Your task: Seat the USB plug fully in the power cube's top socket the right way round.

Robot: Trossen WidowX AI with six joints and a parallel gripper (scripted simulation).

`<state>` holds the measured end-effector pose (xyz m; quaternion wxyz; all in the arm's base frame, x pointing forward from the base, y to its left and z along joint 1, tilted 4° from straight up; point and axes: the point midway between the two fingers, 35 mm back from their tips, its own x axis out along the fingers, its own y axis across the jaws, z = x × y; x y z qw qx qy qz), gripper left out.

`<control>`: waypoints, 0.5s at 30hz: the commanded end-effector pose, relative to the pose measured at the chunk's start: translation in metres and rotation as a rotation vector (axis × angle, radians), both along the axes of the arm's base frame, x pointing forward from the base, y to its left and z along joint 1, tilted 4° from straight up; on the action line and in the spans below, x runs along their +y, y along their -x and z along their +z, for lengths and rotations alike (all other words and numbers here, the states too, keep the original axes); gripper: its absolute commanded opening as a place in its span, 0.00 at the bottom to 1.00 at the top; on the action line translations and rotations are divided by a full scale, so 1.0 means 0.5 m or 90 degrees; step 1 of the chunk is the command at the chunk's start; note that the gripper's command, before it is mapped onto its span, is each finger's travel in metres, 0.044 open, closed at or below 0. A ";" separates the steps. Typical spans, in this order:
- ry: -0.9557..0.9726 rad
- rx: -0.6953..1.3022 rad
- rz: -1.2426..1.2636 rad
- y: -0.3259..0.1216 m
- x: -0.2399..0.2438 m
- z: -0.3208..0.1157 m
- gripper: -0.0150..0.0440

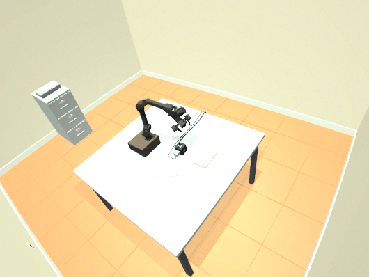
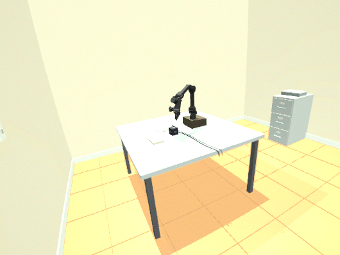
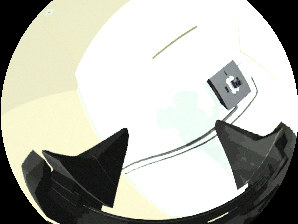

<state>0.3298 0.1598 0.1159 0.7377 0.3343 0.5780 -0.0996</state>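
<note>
The gripper (image 1: 182, 123) hangs above the worktop (image 1: 146, 195) with its fingers spread wide and nothing between them. In the wrist view both fingers appear as dark, tapered wedges with matte faces, joined by a curved black bracket along the lower edge.

The power cube (image 3: 230, 87) sits on the worktop ahead of the fingers and off toward the right-hand finger, well apart from both tips. It is a small, boxy block with dark side walls and a lighter grey top face. The plug (image 3: 233, 83) stands in the socket on that top face; its long axis runs upright, pointing down into the cube. It is too small to tell which way its flat faces are turned or how far it is seated.

A thin cable (image 1: 193, 122) runs in a nearly straight line from the cube across the worktop to its far edge, passing below the fingers. In the wrist view it shows as a fine dark curve between the two fingertips.

A flat, pale square sheet (image 1: 205, 159) lies on the worktop beyond the cube, away from the fingers. The worktop is smooth, white and square.
</note>
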 end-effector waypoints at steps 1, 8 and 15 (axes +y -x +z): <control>0.023 0.194 -0.371 -0.006 -0.130 -0.077 1.00; 0.051 0.293 -0.591 0.014 -0.207 -0.114 1.00; 0.051 0.293 -0.591 0.016 -0.210 -0.116 1.00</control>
